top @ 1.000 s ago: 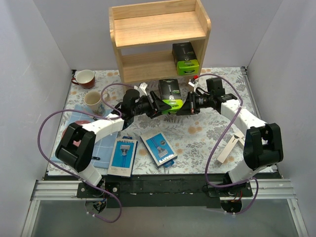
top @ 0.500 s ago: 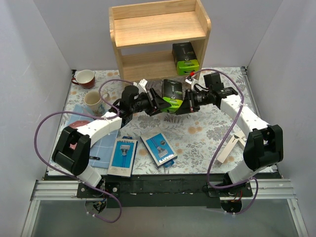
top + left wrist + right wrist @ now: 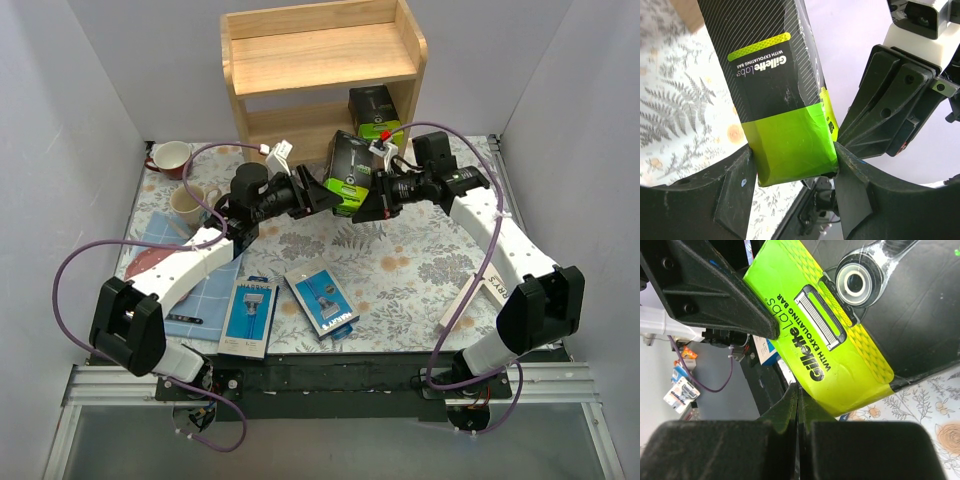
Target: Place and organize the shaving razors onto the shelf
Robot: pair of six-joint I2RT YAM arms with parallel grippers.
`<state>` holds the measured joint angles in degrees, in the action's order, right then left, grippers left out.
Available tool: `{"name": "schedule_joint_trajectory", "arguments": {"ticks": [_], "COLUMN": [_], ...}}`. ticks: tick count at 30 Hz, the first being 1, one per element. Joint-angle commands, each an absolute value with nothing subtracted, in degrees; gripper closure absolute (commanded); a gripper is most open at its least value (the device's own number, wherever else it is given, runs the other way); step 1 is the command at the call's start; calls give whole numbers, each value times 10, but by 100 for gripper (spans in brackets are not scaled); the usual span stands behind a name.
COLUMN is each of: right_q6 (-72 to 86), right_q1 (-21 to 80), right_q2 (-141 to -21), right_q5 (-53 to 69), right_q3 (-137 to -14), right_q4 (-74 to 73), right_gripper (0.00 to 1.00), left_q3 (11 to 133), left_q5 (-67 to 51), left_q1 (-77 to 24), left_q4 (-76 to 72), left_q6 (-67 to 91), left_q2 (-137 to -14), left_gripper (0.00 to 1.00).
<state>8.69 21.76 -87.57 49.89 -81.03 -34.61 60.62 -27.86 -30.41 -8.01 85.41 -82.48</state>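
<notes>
- Blue razor pack (image 3: 248,316): lies flat on the floral table cloth (image 3: 420,270), near the arm bases.
- Second blue razor pack (image 3: 322,303): flat, just beside the first on its right, turned at an angle.
- Slim white box (image 3: 458,308): flat near the table's right edge, partly under the right arm.
- Dark-handled utensil (image 3: 185,319): lies on the blue mat (image 3: 215,283), left side.
- Left gripper (image 3: 322,195) (image 3: 792,170): clamped on the lime end of the black-and-lime box (image 3: 350,175) (image 3: 775,75) (image 3: 820,340), one finger on each side.
  The box is off the table, tilted, its black end raised toward the shelf front.
- Right gripper (image 3: 375,205) (image 3: 797,395): fingers pressed together with a hairline between them, tips against the box's lime end opposite the left gripper.
  Whether they nip its edge does not show.
- Beige cup (image 3: 188,205) and red-rimmed cup (image 3: 172,157): upright at the far left.
- Shelf (image 3: 320,70): stands at the table's far edge.
- Second black-and-lime box (image 3: 372,100): on the lower tier, beside the right side panel, partly hidden.
</notes>
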Motion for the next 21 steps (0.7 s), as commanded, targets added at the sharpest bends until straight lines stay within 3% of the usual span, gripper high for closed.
{"name": "schedule_joint_trajectory", "arguments": {"ticks": [1,12,21], "right_q6": [67,67,94], "right_q1": [232,232,233], "right_q2": [-861,-909,-943], "right_q5": [500,486,452], "right_q3": [-874,-950,-969], "right_q4": [-298,-276,-236], "right_gripper": [99,99,99], "left_q3": [635,642,644], "left_q5": [-316,-294,-282], "left_q1": [-316,-272,-244], "left_q4": [-74,-85,-118], "left_q6": [805,826,840], "left_q2": [-787,-790,-824], "left_gripper": [61,62,55]}}
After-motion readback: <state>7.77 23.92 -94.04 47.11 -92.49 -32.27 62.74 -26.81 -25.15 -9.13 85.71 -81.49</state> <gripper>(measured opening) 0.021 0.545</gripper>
